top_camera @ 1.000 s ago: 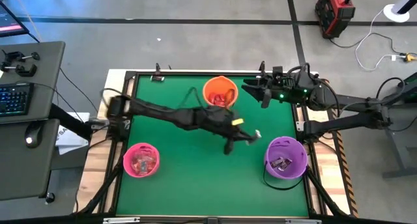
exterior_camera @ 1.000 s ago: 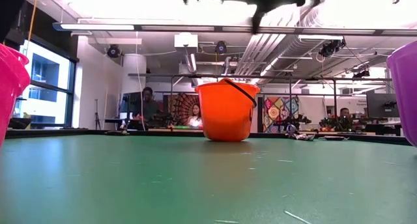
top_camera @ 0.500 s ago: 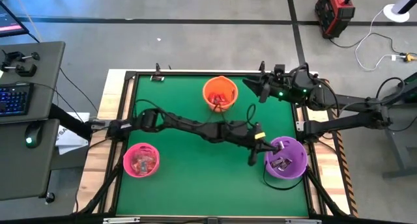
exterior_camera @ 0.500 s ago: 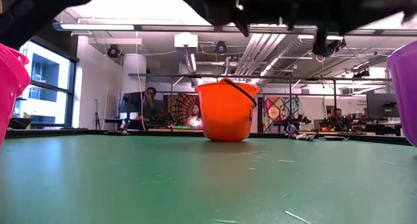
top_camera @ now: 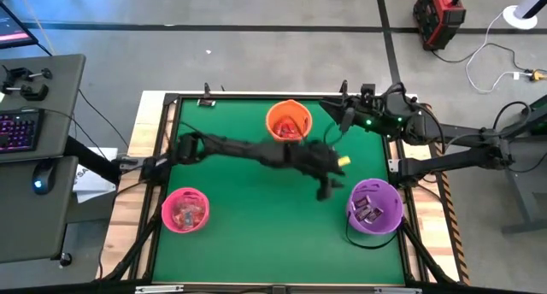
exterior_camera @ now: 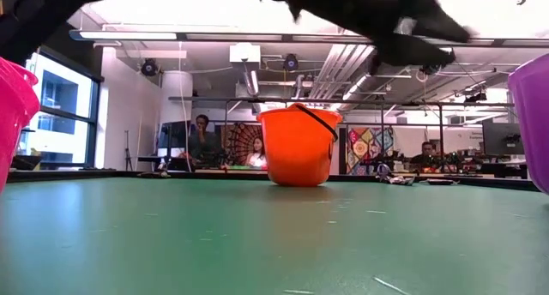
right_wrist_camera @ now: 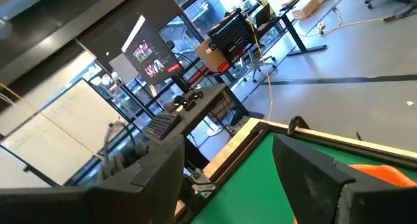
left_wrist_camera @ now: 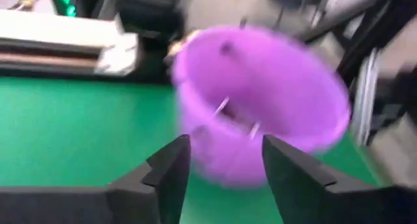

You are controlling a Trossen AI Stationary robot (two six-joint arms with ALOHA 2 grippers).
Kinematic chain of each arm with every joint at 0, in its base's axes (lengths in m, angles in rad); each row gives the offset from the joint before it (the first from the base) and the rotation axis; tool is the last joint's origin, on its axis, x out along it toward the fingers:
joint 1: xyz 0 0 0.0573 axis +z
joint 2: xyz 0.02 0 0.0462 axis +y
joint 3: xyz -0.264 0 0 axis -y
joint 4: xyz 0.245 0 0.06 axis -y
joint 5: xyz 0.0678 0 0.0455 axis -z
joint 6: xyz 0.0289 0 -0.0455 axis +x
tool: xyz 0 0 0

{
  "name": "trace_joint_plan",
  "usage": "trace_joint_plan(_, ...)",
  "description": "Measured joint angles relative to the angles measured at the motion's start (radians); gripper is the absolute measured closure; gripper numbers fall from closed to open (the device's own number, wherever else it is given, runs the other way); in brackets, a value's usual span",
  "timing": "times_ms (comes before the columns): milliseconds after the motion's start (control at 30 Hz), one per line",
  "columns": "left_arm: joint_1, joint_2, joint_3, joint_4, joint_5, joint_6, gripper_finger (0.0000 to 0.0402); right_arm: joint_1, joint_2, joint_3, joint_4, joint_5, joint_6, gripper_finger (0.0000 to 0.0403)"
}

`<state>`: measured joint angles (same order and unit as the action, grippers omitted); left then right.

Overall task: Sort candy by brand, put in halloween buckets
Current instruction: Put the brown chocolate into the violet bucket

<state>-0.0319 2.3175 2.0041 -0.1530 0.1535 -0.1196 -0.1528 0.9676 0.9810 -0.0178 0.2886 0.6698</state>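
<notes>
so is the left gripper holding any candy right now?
No, the left gripper is open with nothing between its fingers, facing the purple bucket.

A matt green mat [top_camera: 248, 217], cloth-like and faintly flecked with lint, is seen covering the table. Smooth, glossy plastic is shown by the orange bucket [exterior_camera: 297, 146], with a thin dark handle; the same moulded sheen is seen on the purple bucket [left_wrist_camera: 260, 94] and the pink bucket [top_camera: 185, 210]. Shiny wrappers are glimpsed on the candy [top_camera: 367, 205] inside. The table edge [top_camera: 145, 140] is made of pale bare wood. A matt black finish is worn by the left gripper [left_wrist_camera: 221, 168].
</notes>
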Motion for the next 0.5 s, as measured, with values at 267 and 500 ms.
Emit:
trace_joint_plan(267,0.120,-0.267,-0.242,-0.381,0.039,0.168,0.0195,-0.035,0.000,0.000,-0.053,0.064,-0.015,0.0176)
trace_joint_plan(500,0.166,-0.664,-0.881,0.041,0.029,-0.046,0.0195,-0.136,0.007,0.001,-0.256,0.105,0.147,0.0176)
